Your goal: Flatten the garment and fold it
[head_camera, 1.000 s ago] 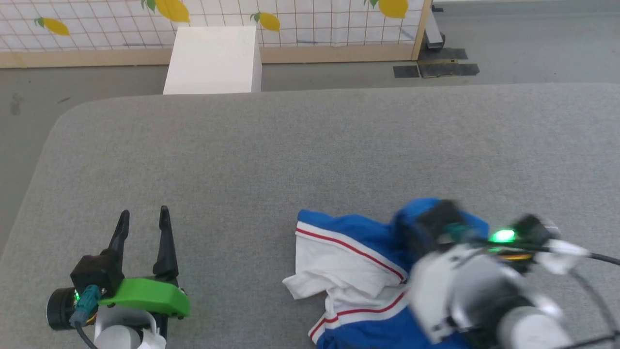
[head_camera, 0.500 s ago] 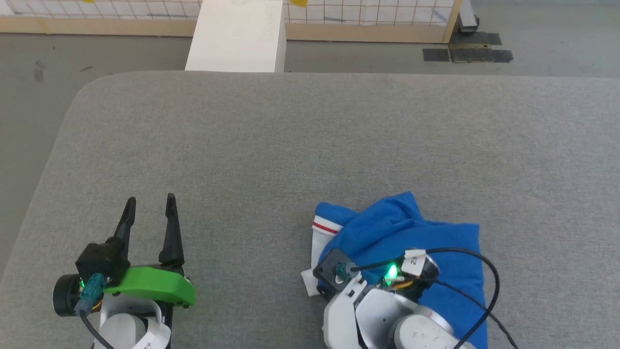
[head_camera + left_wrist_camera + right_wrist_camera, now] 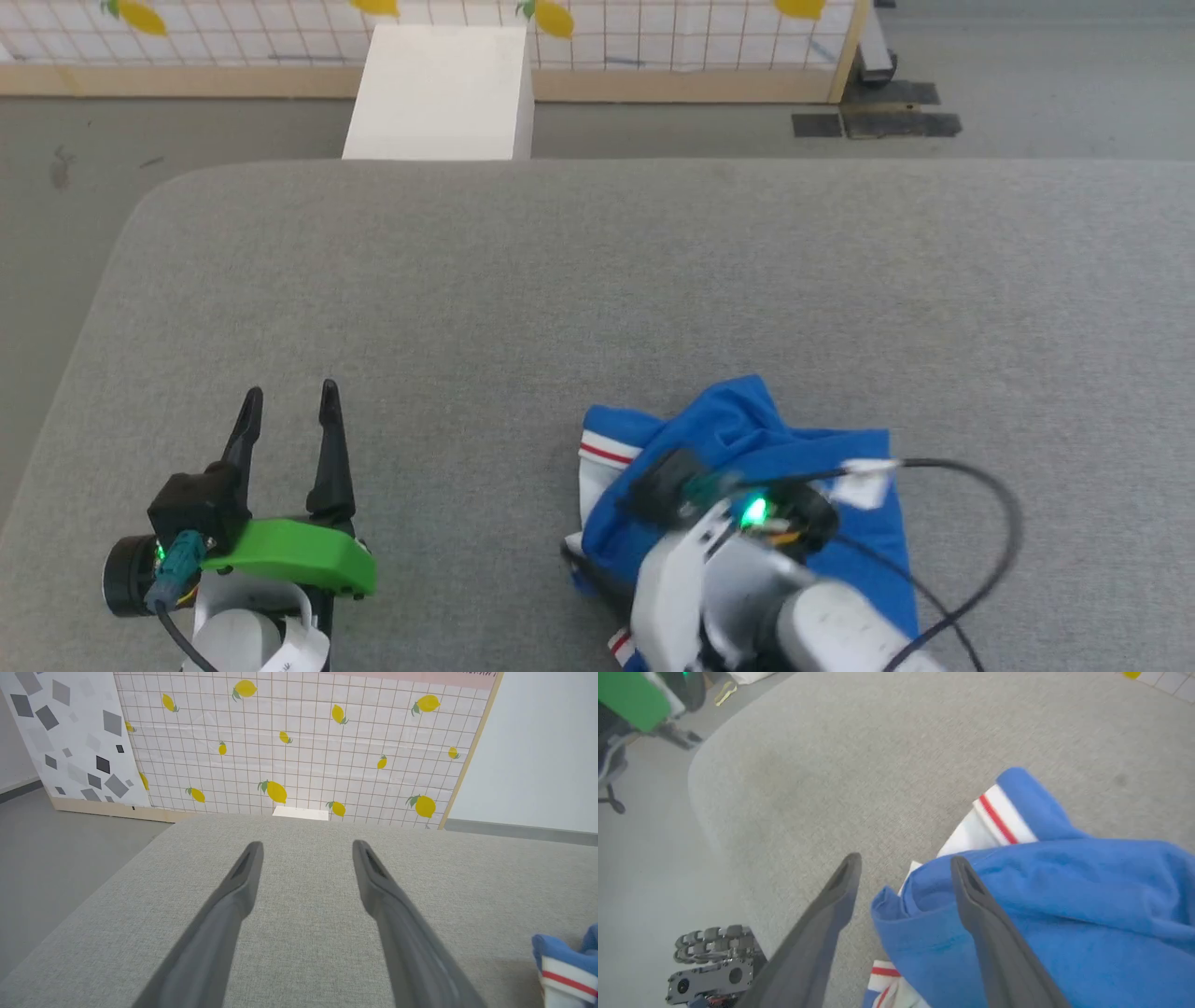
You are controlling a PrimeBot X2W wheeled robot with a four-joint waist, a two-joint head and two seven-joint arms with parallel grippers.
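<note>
The garment (image 3: 747,439), bright blue with white sleeves edged in red, lies bunched on the grey table (image 3: 560,280) near its front edge, blue cloth folded over the white parts. My right arm's wrist (image 3: 738,523) hangs over it. In the right wrist view my right gripper (image 3: 906,858) is open, one finger over the garment (image 3: 1064,896) and the other over bare table, with the blue hem lying loose between them. My left gripper (image 3: 285,406) stands open and empty at the front left, well clear of the cloth. The left wrist view shows that gripper (image 3: 306,847) and a sleeve of the garment (image 3: 565,961).
A white box (image 3: 439,93) stands on the floor just past the table's far edge, before a lemon-print screen (image 3: 653,37). The table's rounded left corner (image 3: 140,215) drops to grey floor. The robot's wheeled base (image 3: 714,961) sits below the front edge.
My right gripper has gone from shut to open and let go of the garment. The blue part now lies folded over the white sleeves. The head camera shifted; the left arm stayed put.
</note>
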